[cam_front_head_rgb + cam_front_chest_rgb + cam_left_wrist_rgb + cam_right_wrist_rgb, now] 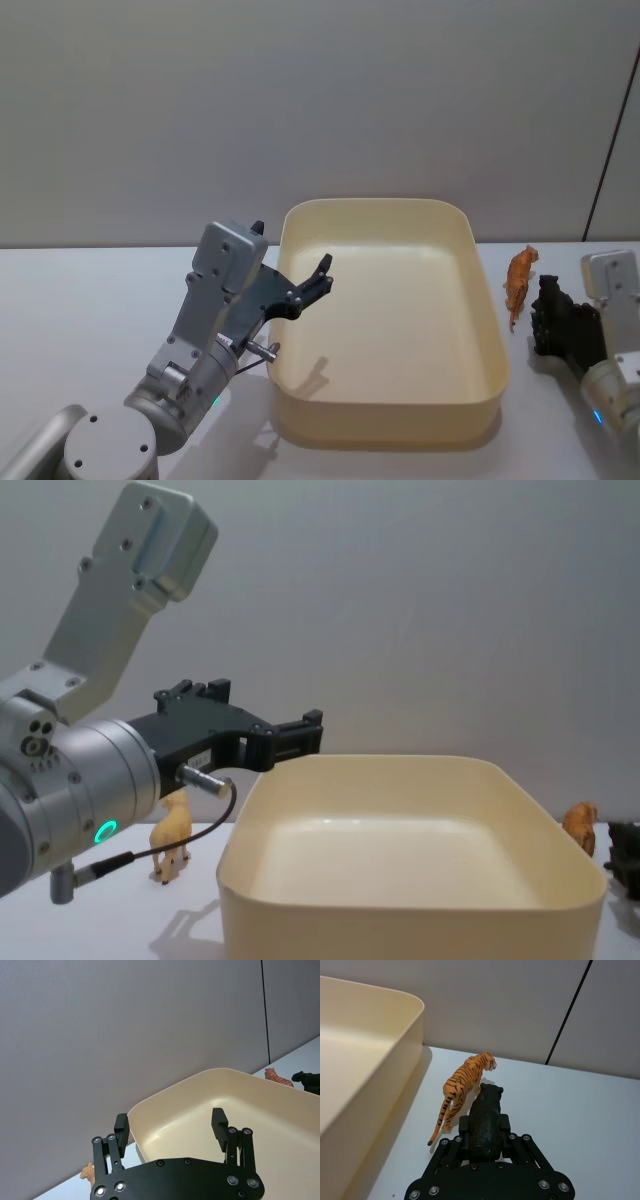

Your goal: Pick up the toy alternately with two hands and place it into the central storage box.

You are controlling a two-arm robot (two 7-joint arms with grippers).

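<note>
Head view: the large cream-yellow plastic tub [390, 412] sits centre-table. My left gripper [290, 250] hangs over its nine o'clock rim. An orange striped tiger toy [519, 280] stands at the tub's three o'clock, and my right gripper [555, 325] is at four o'clock.

Left wrist view: the left claw is spread wide, holding nothing.

Right wrist view: the right claw looks clenched on the hindquarters of a glossy black bear figurine [487, 1105]. The tiger is just beside it, possibly touching.

Chest view: a tan long-necked animal toy [172, 840] stands outside the tub at nine o'clock.

I'd worry that the lift topples the tiger, or that the rear-end grip lets the bear swing and clip the tub wall.
</note>
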